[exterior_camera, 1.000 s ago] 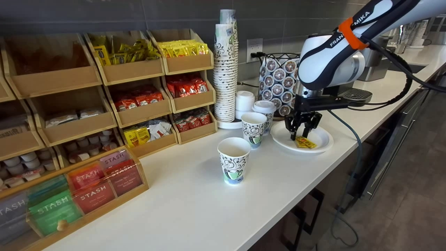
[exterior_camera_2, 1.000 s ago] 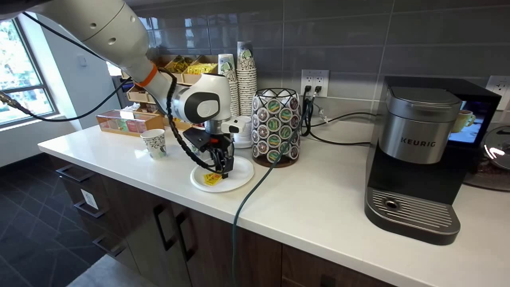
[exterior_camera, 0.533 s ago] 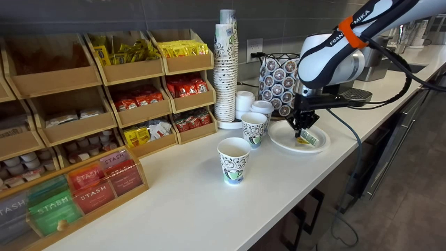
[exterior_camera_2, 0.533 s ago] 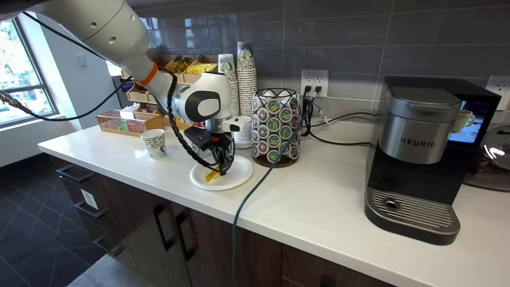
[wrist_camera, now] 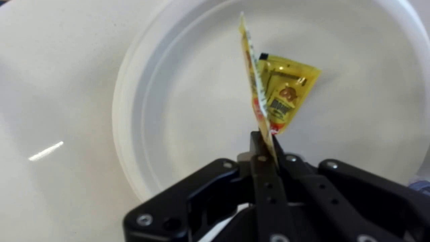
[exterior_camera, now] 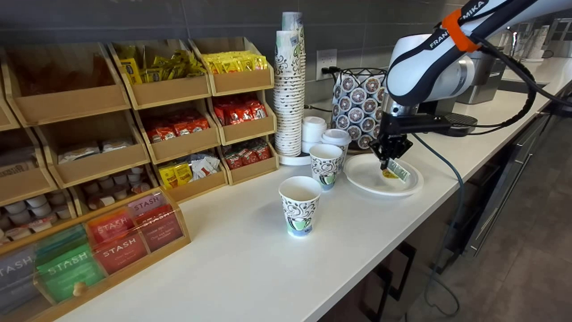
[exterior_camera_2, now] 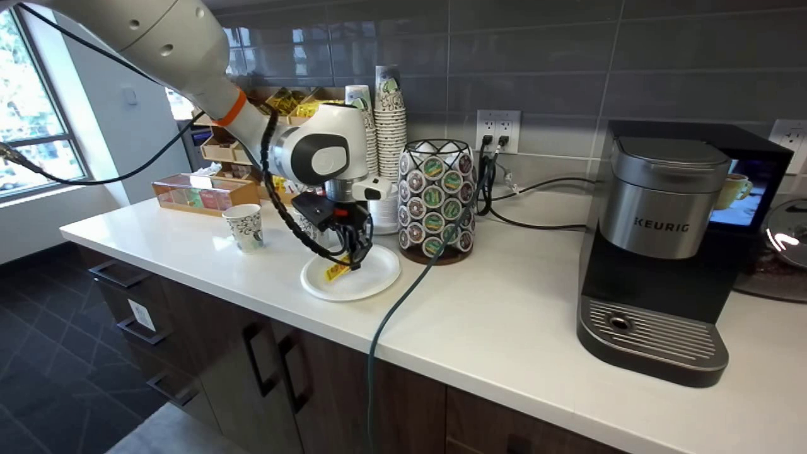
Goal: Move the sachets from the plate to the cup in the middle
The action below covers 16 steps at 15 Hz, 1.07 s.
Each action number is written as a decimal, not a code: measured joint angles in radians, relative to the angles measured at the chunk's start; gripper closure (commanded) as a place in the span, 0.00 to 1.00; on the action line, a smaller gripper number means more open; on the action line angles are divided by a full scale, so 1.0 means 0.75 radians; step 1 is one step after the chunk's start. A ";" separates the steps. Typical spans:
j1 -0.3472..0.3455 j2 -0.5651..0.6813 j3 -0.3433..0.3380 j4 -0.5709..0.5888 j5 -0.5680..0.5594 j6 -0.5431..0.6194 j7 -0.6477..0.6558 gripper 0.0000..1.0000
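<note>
Mostly, the danger lies in the grip: the tool is clenched on a yellow packet near its end, so most of it juts out unsupported, standing on edge over the plate, close to the counter's front edge. A pinch that slight could let the packet pivot or slide free on a brisk swing, and a fall along the way might carry it off that front edge. A second packet shows close to the first; whether the two touch, or whether the grip has hold of it too, I cannot tell, but if it comes along, it could also be lost. Letting go looks tricky too: the jutting end may snag on a rim and leave the packet lying across the mouth. The middle cup is probably the open one between the lidded cup, toward the back edge, and the lone cup, nearer the front edge; coming in low, or too far to one side, could topple light paper cups standing so near each other.
</note>
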 measured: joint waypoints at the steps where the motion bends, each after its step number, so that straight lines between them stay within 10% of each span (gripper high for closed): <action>1: 0.000 -0.029 0.000 -0.016 0.000 0.000 0.002 1.00; 16: 0.139 -0.416 0.145 -0.048 -0.086 0.052 0.020 0.98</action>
